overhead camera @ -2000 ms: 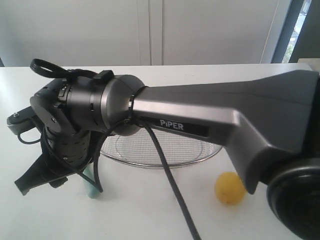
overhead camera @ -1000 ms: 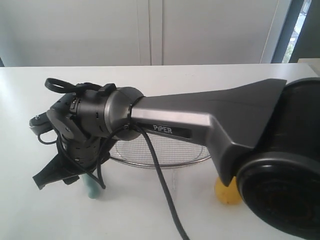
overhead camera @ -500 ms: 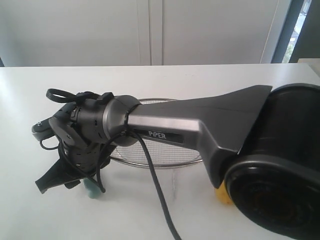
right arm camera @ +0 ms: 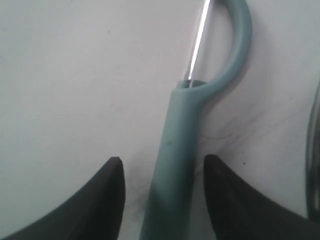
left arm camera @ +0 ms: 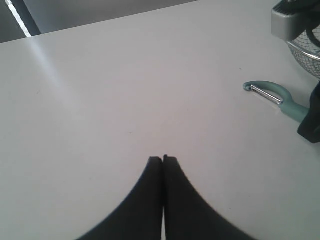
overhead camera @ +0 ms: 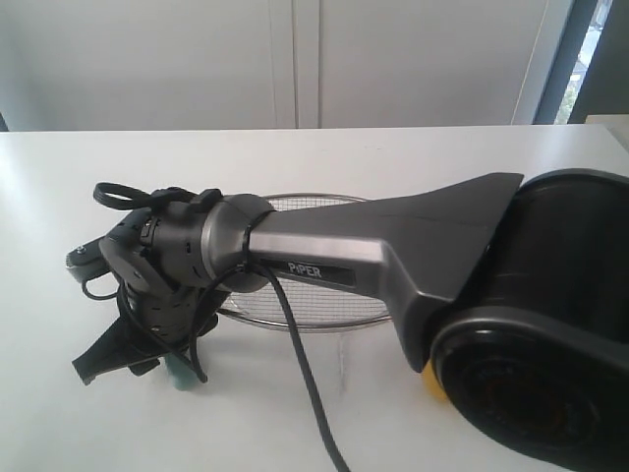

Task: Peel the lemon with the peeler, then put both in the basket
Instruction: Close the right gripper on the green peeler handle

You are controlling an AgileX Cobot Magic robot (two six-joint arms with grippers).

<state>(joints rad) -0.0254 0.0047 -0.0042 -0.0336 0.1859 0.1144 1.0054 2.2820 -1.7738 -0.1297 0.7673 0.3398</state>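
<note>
The teal-handled peeler (right arm camera: 175, 165) lies flat on the white table, looped head and metal blade (right arm camera: 199, 40) pointing away from the wrist. My right gripper (right arm camera: 163, 161) is open and straddles the handle, one fingertip on each side with a gap to both. In the exterior view that gripper (overhead camera: 138, 356) hangs low at the left over the peeler's teal end (overhead camera: 180, 374). Behind the arm sits the wire-mesh basket (overhead camera: 314, 317). Only a yellow sliver of the lemon (overhead camera: 428, 382) shows. My left gripper (left arm camera: 163, 159) is shut, empty, above bare table, with the peeler (left arm camera: 272, 95) off to one side.
The right arm's forearm (overhead camera: 393, 246) and bulky base joint (overhead camera: 531, 374) fill the right of the exterior view and hide much of the basket and lemon. A black cable (overhead camera: 305, 393) trails from the wrist across the table. The basket rim (left arm camera: 304, 54) lies near the peeler.
The right arm has sunk lower, bringing the gripper down and slightly to the right, around the peeler. More of the basket's far rim shows, and the lemon is more hidden.
</note>
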